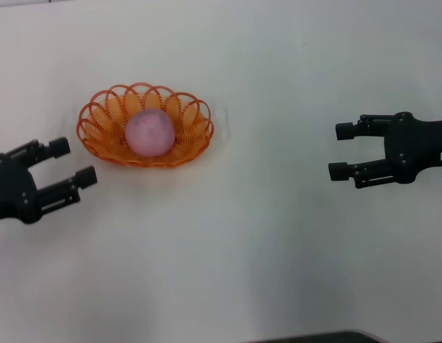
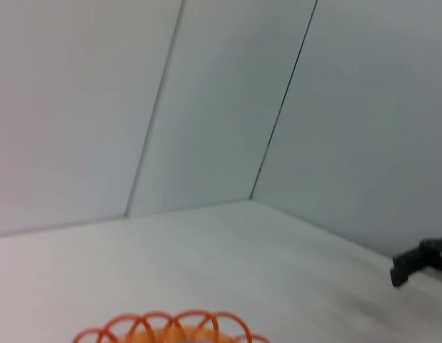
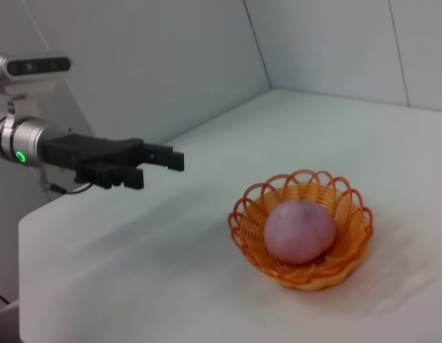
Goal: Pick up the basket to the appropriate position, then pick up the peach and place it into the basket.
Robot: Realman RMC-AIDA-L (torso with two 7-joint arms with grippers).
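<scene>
The left end effector hangs low at the near left of the white desk, fingers spread and empty, just beside the basket. The right end effector, also released, sits well apart. The basket's long axis runs left-right. The dull pink peach already rests inside, so little seems left.

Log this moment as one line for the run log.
peach: in basket | left pincer: open, empty, beside basket | right pincer: open, empty, apart | table: white
</scene>
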